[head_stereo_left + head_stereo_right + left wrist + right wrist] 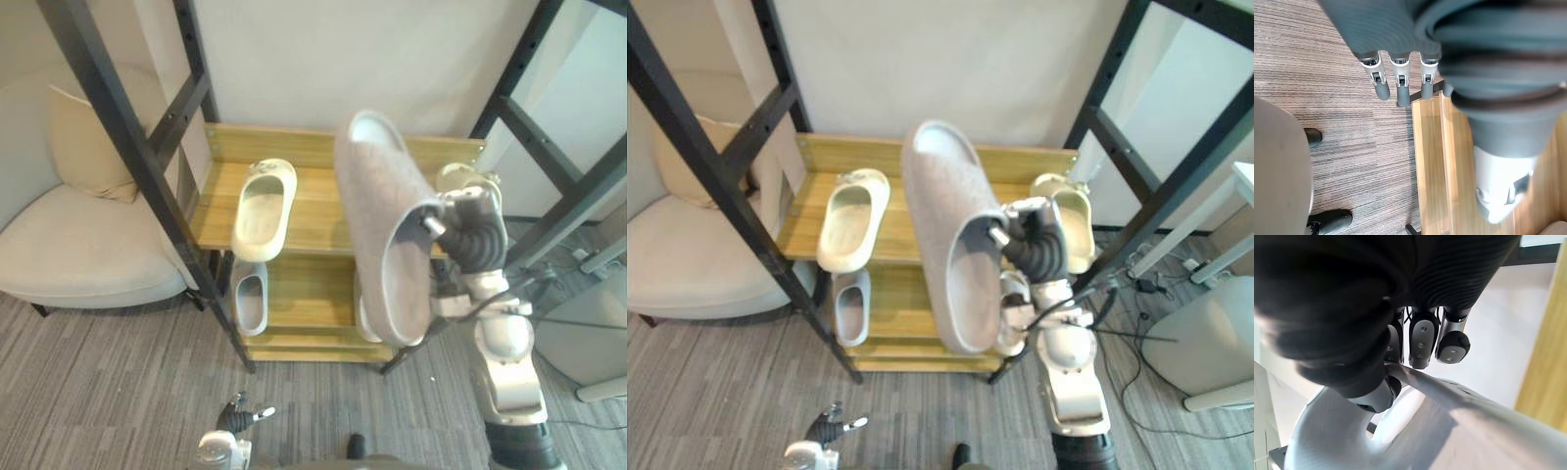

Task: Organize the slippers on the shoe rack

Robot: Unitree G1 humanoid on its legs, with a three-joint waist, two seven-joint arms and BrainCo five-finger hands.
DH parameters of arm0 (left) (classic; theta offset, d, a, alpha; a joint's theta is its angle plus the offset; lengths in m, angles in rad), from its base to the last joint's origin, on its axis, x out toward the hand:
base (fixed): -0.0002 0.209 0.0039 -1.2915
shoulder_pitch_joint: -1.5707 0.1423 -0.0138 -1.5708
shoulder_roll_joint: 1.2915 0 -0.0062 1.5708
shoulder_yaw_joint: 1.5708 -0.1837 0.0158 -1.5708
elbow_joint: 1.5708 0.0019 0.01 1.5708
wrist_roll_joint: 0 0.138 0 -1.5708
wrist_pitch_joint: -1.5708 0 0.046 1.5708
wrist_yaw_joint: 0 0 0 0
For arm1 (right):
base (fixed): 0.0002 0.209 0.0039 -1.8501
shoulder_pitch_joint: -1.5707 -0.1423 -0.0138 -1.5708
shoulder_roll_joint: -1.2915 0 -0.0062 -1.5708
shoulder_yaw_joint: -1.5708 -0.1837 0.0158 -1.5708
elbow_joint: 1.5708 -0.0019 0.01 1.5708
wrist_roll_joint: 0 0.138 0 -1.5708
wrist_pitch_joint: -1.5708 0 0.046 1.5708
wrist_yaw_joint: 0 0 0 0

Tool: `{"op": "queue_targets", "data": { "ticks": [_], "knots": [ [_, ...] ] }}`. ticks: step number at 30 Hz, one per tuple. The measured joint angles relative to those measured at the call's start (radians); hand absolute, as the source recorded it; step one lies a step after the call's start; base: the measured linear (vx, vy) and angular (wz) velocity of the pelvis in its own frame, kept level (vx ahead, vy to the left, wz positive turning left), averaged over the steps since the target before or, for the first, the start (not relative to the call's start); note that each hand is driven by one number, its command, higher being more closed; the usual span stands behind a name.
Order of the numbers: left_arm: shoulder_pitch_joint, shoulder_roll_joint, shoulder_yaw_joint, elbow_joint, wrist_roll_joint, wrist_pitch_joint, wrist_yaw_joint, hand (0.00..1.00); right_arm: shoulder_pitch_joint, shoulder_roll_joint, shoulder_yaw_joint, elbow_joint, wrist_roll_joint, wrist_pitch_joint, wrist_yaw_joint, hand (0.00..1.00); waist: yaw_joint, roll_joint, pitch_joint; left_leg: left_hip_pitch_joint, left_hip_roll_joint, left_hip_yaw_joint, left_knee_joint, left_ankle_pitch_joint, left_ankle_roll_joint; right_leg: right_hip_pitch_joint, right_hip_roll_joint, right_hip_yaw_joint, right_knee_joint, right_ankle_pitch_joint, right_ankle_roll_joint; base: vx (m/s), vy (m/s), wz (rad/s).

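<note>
**Right hand lifts a grey slipper before the shoe rack**

The left hand (1402,90) hangs low over the carpet, fingers straight and relaxed. On the wooden shoe rack (318,208), a cream slipper (265,208) lies on the upper shelf's left side, with a pale grey slipper (250,299) on the shelf below. The right hand (470,235) pinches the rim of a large grey felt slipper (382,225), holding it tilted in front of the rack. A second cream slipper (1073,220) sits on the upper shelf, far right.

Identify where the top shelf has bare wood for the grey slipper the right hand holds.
The middle of the top shelf looks free, bordered by the left cream slipper and the right cream slipper. The grey slipper, held in the right hand, hides part of that gap. Both shelf ends are taken.
</note>
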Motion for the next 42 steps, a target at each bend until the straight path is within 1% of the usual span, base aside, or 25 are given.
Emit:
{"op": "queue_targets", "data": {
  "ticks": [3, 5, 8, 9, 11, 13, 15, 17, 18, 20, 21, 23, 24, 27, 31, 32, 33, 34, 35, 36, 38, 40, 41, 42],
  "knots": [
    [0.000, -0.002, -0.017, 0.015, 0.009, -0.007, -0.001, 0.00, 0.111, -0.001, 0.066, 0.000, 0.000, 0.000, 0.050, 1.00, -0.008, 0.011, -0.010, 0.001, -0.001, 0.003, -0.001, 0.000, 0.001, 0.004, -0.001, 0.003, 0.002, 0.000, 0.000, -0.07, -0.013, -0.03],
    [0.005, -0.003, -0.019, 0.017, 0.016, -0.014, -0.002, 0.00, 0.172, -0.001, 0.101, 0.000, 0.000, 0.000, 0.083, 1.00, -0.023, 0.015, -0.010, 0.014, 0.000, 0.004, -0.004, 0.001, 0.001, 0.015, -0.001, 0.004, 0.004, -0.001, 0.000, -0.06, -0.009, -0.03],
    [0.007, -0.003, -0.043, 0.017, 0.016, -0.017, -0.003, 0.00, 0.241, -0.003, 0.139, 0.003, -0.001, 0.001, 0.120, 1.00, -0.029, 0.026, -0.010, 0.022, 0.003, 0.013, -0.009, 0.000, 0.000, 0.013, 0.001, 0.008, 0.023, -0.011, 0.002, -0.05, -0.010, -0.07],
    [0.007, -0.003, -0.050, 0.017, 0.016, -0.017, -0.003, 0.00, 0.254, -0.006, 0.150, 0.006, -0.001, 0.003, 0.125, 1.00, -0.030, 0.027, -0.010, 0.020, 0.003, 0.013, -0.006, 0.000, 0.000, 0.004, -0.002, 0.011, 0.037, -0.022, 0.002, -0.04, 0.001, -0.01],
    [0.002, -0.005, -0.064, 0.017, 0.014, -0.017, -0.003, 0.00, 0.274, -0.015, 0.160, 0.015, -0.004, 0.005, 0.147, 1.00, -0.031, 0.039, -0.003, 0.014, 0.001, 0.014, 0.009, 0.000, 0.000, -0.025, -0.009, 0.011, 0.099, -0.047, 0.003, -0.01, 0.005, 0.02],
    [-0.006, -0.004, -0.085, 0.018, 0.014, -0.017, -0.003, 0.00, 0.270, -0.023, 0.161, 0.049, -0.006, 0.006, 0.150, 1.00, -0.031, 0.044, 0.002, 0.002, -0.001, 0.012, 0.035, -0.007, 0.001, -0.048, -0.015, 0.011, 0.152, -0.073, 0.003, -0.04, 0.007, 0.08],
    [-0.019, -0.001, -0.097, 0.017, 0.014, -0.018, -0.004, 0.00, 0.253, -0.034, 0.166, 0.099, -0.014, 0.008, 0.150, 1.00, -0.030, 0.049, 0.025, -0.048, -0.002, 0.012, 0.121, -0.043, 0.002, -0.104, -0.026, 0.012, 0.254, -0.116, 0.002, -0.08, 0.003, 0.06],
    [-0.045, 0.003, -0.103, 0.017, 0.003, -0.017, -0.003, 0.00, 0.202, -0.051, 0.182, 0.152, -0.042, 0.012, 0.147, 1.00, -0.031, 0.055, 0.066, -0.138, 0.001, 0.009, 0.261, -0.100, 0.002, -0.190, -0.037, 0.024, 0.393, -0.171, 0.002, -0.16, -0.006, 0.05],
    [-0.067, 0.007, -0.115, 0.017, -0.008, -0.015, -0.001, 0.00, 0.172, -0.055, 0.188, 0.180, -0.043, 0.024, 0.143, 1.00, -0.031, 0.059, 0.092, -0.194, 0.002, 0.004, 0.341, -0.130, 0.003, -0.243, -0.045, 0.025, 0.467, -0.200, -0.001, -0.25, -0.015, 0.10],
    [-0.084, 0.007, -0.119, 0.014, -0.019, -0.018, -0.001, 0.00, 0.134, -0.058, 0.188, 0.210, -0.043, 0.034, 0.137, 1.00, -0.033, 0.066, 0.124, -0.266, 0.005, -0.007, 0.435, -0.164, 0.003, -0.305, -0.052, 0.023, 0.547, -0.235, -0.005, -0.22, -0.029, 0.18],
    [-0.104, 0.006, -0.122, 0.011, -0.037, -0.018, 0.000, 0.00, 0.098, -0.069, 0.188, 0.226, -0.047, 0.037, 0.126, 1.00, -0.033, 0.072, 0.151, -0.316, 0.009, -0.013, 0.505, -0.193, 0.003, -0.350, -0.059, 0.016, 0.611, -0.260, -0.009, -0.18, -0.036, 0.16],
    [-0.120, 0.004, -0.123, 0.004, -0.050, -0.020, 0.002, 0.00, 0.041, -0.077, 0.187, 0.249, -0.076, 0.042, 0.100, 1.00, -0.032, 0.080, 0.176, -0.371, 0.017, -0.020, 0.583, -0.226, 0.006, -0.398, -0.062, 0.009, 0.675, -0.293, -0.013, -0.14, -0.037, 0.12],
    [-0.133, 0.004, -0.123, 0.003, -0.055, -0.020, 0.003, 0.00, 0.012, -0.079, 0.186, 0.250, -0.085, 0.043, 0.079, 1.00, -0.033, 0.084, 0.192, -0.408, 0.019, -0.032, 0.626, -0.242, 0.002, -0.429, -0.065, 0.003, 0.716, -0.309, -0.014, -0.10, -0.042, 0.16],
    [-0.145, 0.014, -0.121, -0.031, -0.071, -0.025, 0.003, 0.00, -0.046, -0.080, 0.185, 0.254, -0.123, 0.043, 0.045, 1.00, -0.033, 0.085, 0.224, -0.489, 0.020, -0.048, 0.707, -0.264, -0.006, -0.502, -0.081, -0.012, 0.800, -0.341, -0.017, -0.07, -0.050, 0.21],
    [-0.191, 0.019, -0.112, -0.065, -0.103, -0.041, 0.009, 0.00, -0.201, -0.076, 0.151, 0.359, -0.171, 0.045, -0.026, 1.00, -0.027, 0.094, 0.277, -0.636, 0.018, -0.075, 0.853, -0.296, -0.018, -0.639, -0.106, -0.033, 0.946, -0.382, -0.038, -0.03, -0.038, 0.24],
    [-0.206, 0.019, -0.102, -0.076, -0.114, -0.044, 0.011, 0.00, -0.263, -0.077, 0.135, 0.403, -0.188, 0.046, -0.058, 1.00, -0.027, 0.101, 0.291, -0.689, 0.017, -0.085, 0.903, -0.309, -0.020, -0.686, -0.115, -0.040, 0.991, -0.397, -0.043, -0.05, -0.022, 0.19],
    [-0.214, 0.016, -0.091, -0.080, -0.121, -0.044, 0.013, 0.00, -0.294, -0.077, 0.126, 0.422, -0.198, 0.047, -0.070, 1.00, -0.026, 0.103, 0.299, -0.716, 0.018, -0.093, 0.925, -0.314, -0.018, -0.708, -0.116, -0.042, 1.013, -0.404, -0.046, -0.07, -0.024, 0.25],
    [-0.230, 0.009, -0.072, -0.085, -0.125, -0.045, 0.023, 0.00, -0.337, -0.077, 0.113, 0.451, -0.200, 0.049, -0.092, 1.00, -0.026, 0.113, 0.313, -0.754, 0.019, -0.100, 0.964, -0.321, -0.019, -0.735, -0.122, -0.052, 1.045, -0.417, -0.046, -0.08, -0.024, 0.27],
    [-0.245, 0.001, -0.053, -0.102, -0.131, -0.048, 0.028, 0.00, -0.390, -0.079, 0.104, 0.485, -0.202, 0.054, -0.122, 1.00, -0.022, 0.114, 0.327, -0.802, 0.020, -0.105, 1.009, -0.332, -0.019, -0.778, -0.131, -0.056, 1.092, -0.433, -0.052, -0.09, -0.026, 0.26],
    [-0.252, -0.004, -0.040, -0.111, -0.135, -0.053, 0.032, 0.00, -0.415, -0.080, 0.104, 0.495, -0.205, 0.058, -0.137, 1.00, -0.016, 0.115, 0.332, -0.827, 0.021, -0.106, 1.035, -0.339, -0.020, -0.804, -0.133, -0.055, 1.117, -0.441, -0.053, -0.08, -0.019, 0.17],
    [-0.263, -0.011, 0.005, -0.153, -0.146, -0.060, 0.048, 0.00, -0.471, -0.072, 0.101, 0.514, -0.241, 0.066, -0.182, 1.00, 0.007, 0.118, 0.349, -0.901, 0.034, -0.108, 1.107, -0.362, -0.023, -0.875, -0.136, -0.056, 1.187, -0.466, -0.063, -0.07, -0.023, 0.04],
    [-0.254, -0.024, 0.026, -0.199, -0.161, -0.065, 0.035, 0.00, -0.484, -0.067, 0.089, 0.515, -0.254, 0.073, -0.210, 1.00, 0.026, 0.121, 0.357, -0.941, 0.034, -0.114, 1.145, -0.373, -0.026, -0.913, -0.143, -0.055, 1.231, -0.483, -0.066, -0.08, -0.027, 0.06],
    [-0.245, -0.039, 0.039, -0.226, -0.161, -0.066, 0.035, 0.00, -0.485, -0.064, 0.075, 0.515, -0.281, 0.077, -0.224, 1.00, 0.037, 0.126, 0.358, -0.960, 0.034, -0.116, 1.163, -0.379, -0.026, -0.930, -0.149, -0.057, 1.252, -0.497, -0.066, -0.06, -0.038, 0.19],
    [-0.217, -0.059, 0.077, -0.275, -0.164, -0.072, 0.036, 0.00, -0.503, -0.048, 0.065, 0.515, -0.302, 0.088, -0.255, 1.00, 0.044, 0.130, 0.357, -0.994, 0.034, -0.121, 1.186, -0.384, -0.026, -0.958, -0.156, -0.063, 1.279, -0.511, -0.064, -0.04, -0.033, 0.17]
  ]
}}
